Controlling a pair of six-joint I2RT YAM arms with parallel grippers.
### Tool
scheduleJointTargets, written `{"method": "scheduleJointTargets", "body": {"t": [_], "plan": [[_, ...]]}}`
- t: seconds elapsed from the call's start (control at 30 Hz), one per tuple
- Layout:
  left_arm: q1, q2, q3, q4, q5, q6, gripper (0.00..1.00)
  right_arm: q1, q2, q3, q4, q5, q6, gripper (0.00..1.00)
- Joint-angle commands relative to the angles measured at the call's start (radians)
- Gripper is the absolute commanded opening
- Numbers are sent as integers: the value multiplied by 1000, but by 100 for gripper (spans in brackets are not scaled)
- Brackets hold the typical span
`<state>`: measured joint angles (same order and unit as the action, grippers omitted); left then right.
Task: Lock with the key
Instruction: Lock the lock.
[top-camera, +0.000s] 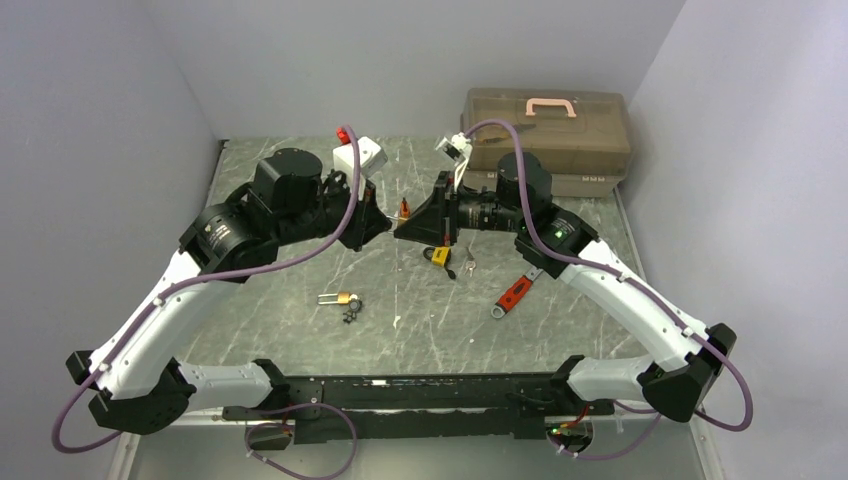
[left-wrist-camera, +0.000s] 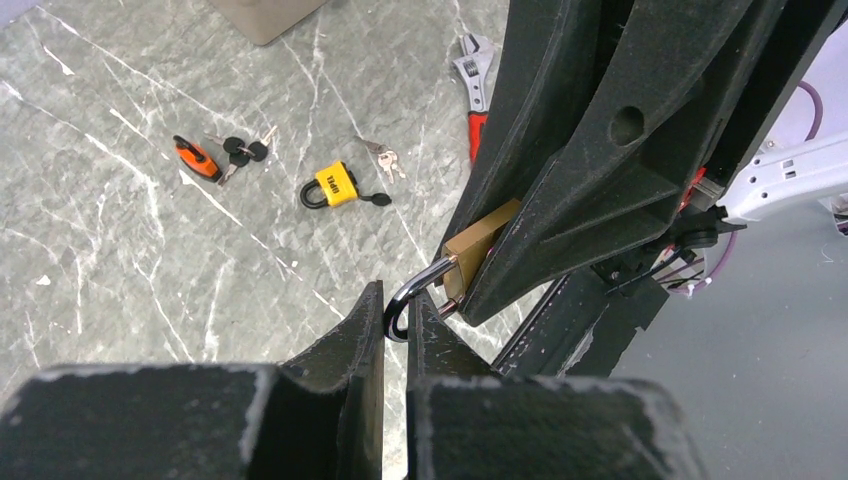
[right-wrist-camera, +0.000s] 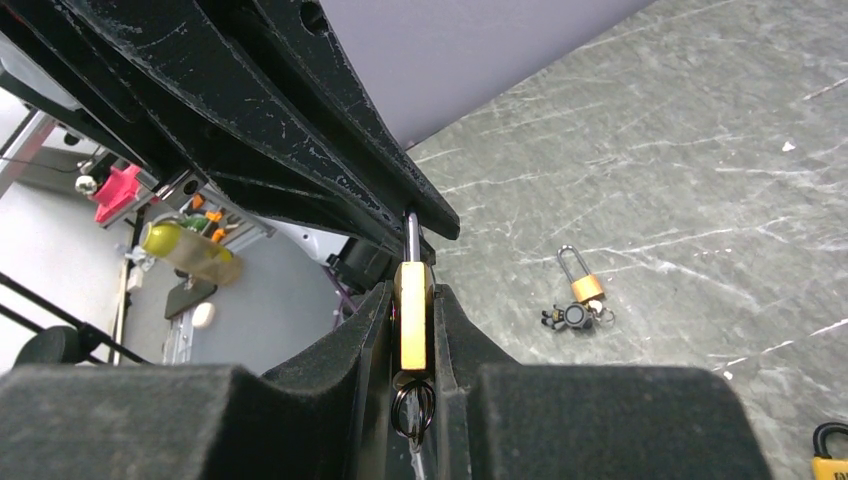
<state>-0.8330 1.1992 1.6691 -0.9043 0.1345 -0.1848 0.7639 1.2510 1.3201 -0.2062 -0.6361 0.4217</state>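
So the brass padlock is held up off the desk between both arms. The body is clamped in the right gripper and the shackle is pinched by the left gripper. Its long axis is lined up gripper to gripper, and a key ring is seen dangling at the right-hand end.

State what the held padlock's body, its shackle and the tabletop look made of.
Padlock body: likely brass, dull yellow-gold metal sheen.
Shackle: probably polished steel, bright silvery highlights.
Tabletop: grey-green with white veins, stone or a marble-look laminate.
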Motion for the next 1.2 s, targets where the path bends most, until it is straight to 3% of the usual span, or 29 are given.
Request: {"method": "scheduleJointTargets", "body": {"t": [0.0, 0.4, 0.6, 0.67, 0.73, 0.8, 0.87, 0.97, 1.17], "plan": [[-131, 37, 9, 268, 525, -121, 0, 43, 109, 60, 209, 184, -27, 0], [-156, 76, 0, 375, 546, -174, 0, 63, 203, 134, 172, 251, -17, 0], [-108, -1, -20, 304, 329, -131, 0, 36, 171, 64, 198, 208, -20, 1], [-54, -52, -63, 294, 269, -120, 0, -9, 143, 1, 260, 138, 6, 20], [28, -94, -104, 288, 300, -118, 0, -65, 97, -96, 355, 43, 46, 49], [80, -126, -124, 278, 328, -106, 0, -123, 41, -197, 457, -45, 83, 67], [106, -140, -121, 241, 324, -84, 0, -174, -9, -288, 570, -144, 132, 79], [137, -147, -115, 215, 333, -70, 0, -231, -65, -384, 712, -225, 200, 88], [167, -137, -98, 203, 366, -78, 0, -285, -66, -478, 1017, -329, 403, 88]]}}
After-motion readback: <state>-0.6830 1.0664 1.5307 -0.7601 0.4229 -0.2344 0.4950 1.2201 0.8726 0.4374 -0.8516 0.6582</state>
